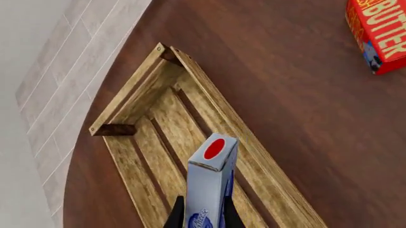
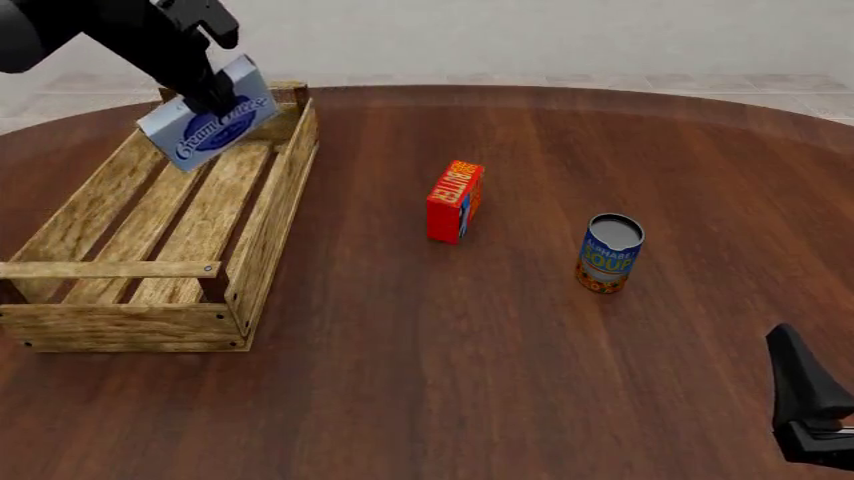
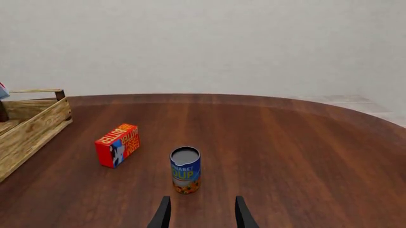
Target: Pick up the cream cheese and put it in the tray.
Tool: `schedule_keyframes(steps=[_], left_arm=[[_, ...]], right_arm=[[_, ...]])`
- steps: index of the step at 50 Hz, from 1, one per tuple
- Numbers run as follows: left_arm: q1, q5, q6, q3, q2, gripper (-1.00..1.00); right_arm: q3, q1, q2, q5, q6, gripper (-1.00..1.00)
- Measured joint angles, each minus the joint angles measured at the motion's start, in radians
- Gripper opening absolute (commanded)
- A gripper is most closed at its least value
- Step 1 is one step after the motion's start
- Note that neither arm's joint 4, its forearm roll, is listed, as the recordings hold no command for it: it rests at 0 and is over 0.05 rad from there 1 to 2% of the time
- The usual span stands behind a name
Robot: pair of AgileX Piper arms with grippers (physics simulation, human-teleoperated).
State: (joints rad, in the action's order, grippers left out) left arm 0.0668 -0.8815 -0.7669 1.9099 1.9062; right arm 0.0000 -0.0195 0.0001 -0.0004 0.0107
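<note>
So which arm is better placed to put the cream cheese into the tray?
Left. Its gripper already holds the cream cheese above the tray; the right gripper is open, near the soup can.

"BUTTER" on red box (image 1: 379,33)

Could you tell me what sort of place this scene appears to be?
Likely a simulated kitchen-style tabletop: a round wooden table holding groceries, namely a butter box and soup can, with a pale tiled floor beyond.
</note>
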Motion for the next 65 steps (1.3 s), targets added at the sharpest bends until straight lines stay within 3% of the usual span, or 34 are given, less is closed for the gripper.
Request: schedule_keyframes(steps=[18,39,65], left_arm=[[-0.088,0.073,-0.057,-0.107,0.008,-1.0],[-0.12,0.216,-0.138,-0.267,0.032,-1.0],[-0.144,0.294,-0.188,-0.345,0.067,-1.0]], right_arm=[[0.0,-0.002,0.0,0.001,0.0,1.0],[0.0,0.0,0.0,-0.002,-0.004,1.0],[0.0,0.002,0.0,-0.002,-0.007,1.0]])
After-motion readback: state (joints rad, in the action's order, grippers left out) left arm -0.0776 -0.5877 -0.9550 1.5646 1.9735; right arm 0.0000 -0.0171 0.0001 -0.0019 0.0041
